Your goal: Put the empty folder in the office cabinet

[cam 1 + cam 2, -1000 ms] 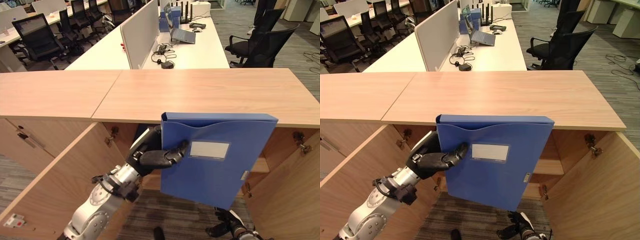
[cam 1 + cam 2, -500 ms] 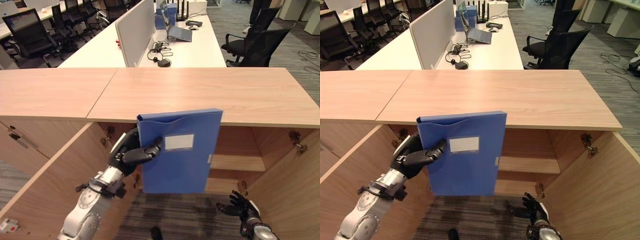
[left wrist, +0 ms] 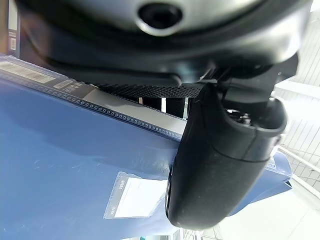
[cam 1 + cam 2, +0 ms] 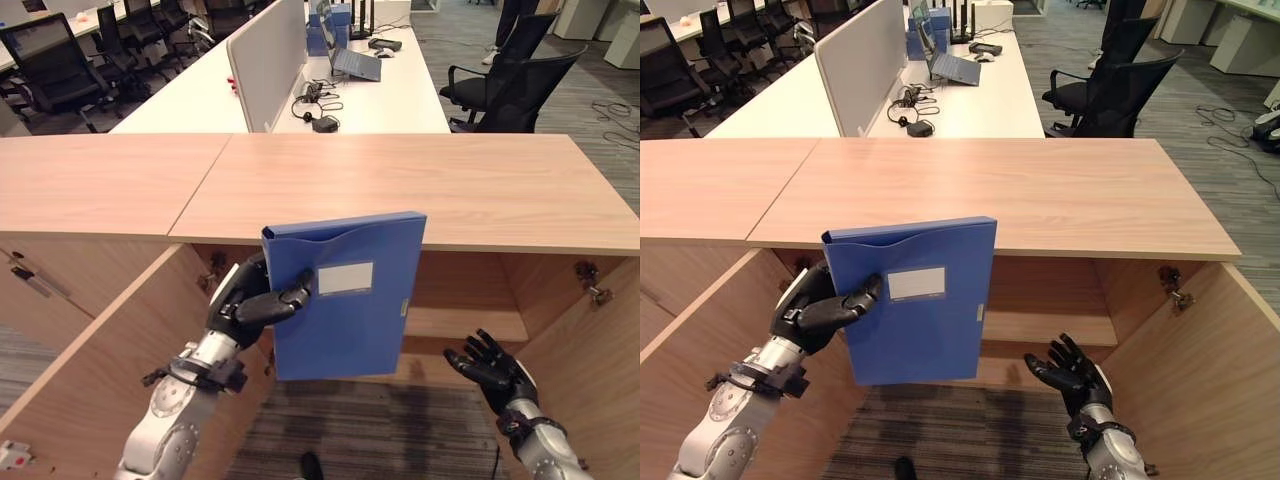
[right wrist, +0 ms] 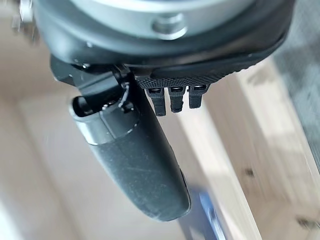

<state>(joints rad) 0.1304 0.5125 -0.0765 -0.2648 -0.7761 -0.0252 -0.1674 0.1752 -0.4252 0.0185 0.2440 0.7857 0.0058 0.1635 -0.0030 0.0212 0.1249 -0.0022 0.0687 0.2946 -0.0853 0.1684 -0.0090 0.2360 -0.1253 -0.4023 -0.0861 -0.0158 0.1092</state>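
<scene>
Right hand risen, fingers spread, left hand gripping blue folder, wrist view shows label

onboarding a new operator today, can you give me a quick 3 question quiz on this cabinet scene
1. True or false: the blue folder already rests on the cabinet shelf.
2. Which hand grips the folder? A. left hand B. right hand C. both
3. Fill in: the right hand's fingers are ____.

Key
1. False: it is held upright in front of the open cabinet.
2. A
3. open, spread, holding nothing
</scene>
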